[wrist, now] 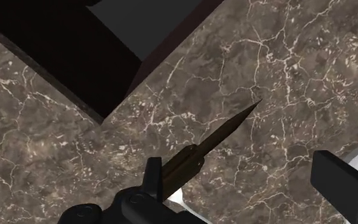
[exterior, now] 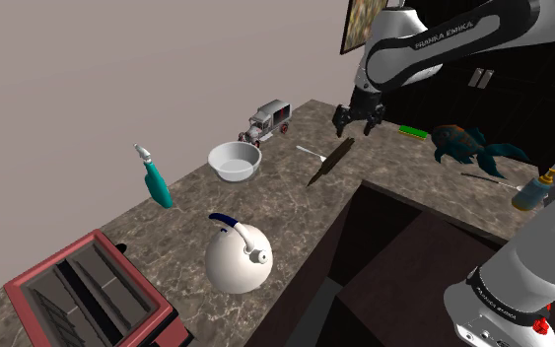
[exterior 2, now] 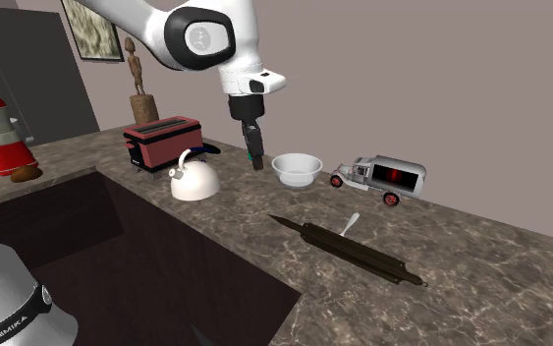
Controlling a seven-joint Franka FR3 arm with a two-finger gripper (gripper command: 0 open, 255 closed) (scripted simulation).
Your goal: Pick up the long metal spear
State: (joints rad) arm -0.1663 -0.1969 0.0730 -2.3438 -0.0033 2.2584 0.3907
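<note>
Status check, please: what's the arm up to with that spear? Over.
Gripper open, hovering above counter, holding nothing. Spear lying flat on marble, untouched. Small white utensil lies right alongside spear; could foul the grasp.

Shoulder view: high, beside and a little behind the white arm's base (exterior: 502,296), looking down along the brown veined-stone surface (exterior: 172,235) from mid distance.
Second exterior view: lower, close by the same base, facing across the dark sunken sink (exterior 2: 137,256) to the grey wall.
Wrist view: on the black gripper (wrist: 238,167), close above the surface, looking down.
Shared: all three take in the long dark-brown pointed spear (exterior: 329,163) and the sink's edge; both exterior views hold the white bowl (exterior: 235,161), silver toy truck (exterior: 270,120), white kettle (exterior: 238,258) and red toaster (exterior: 93,291).
</note>
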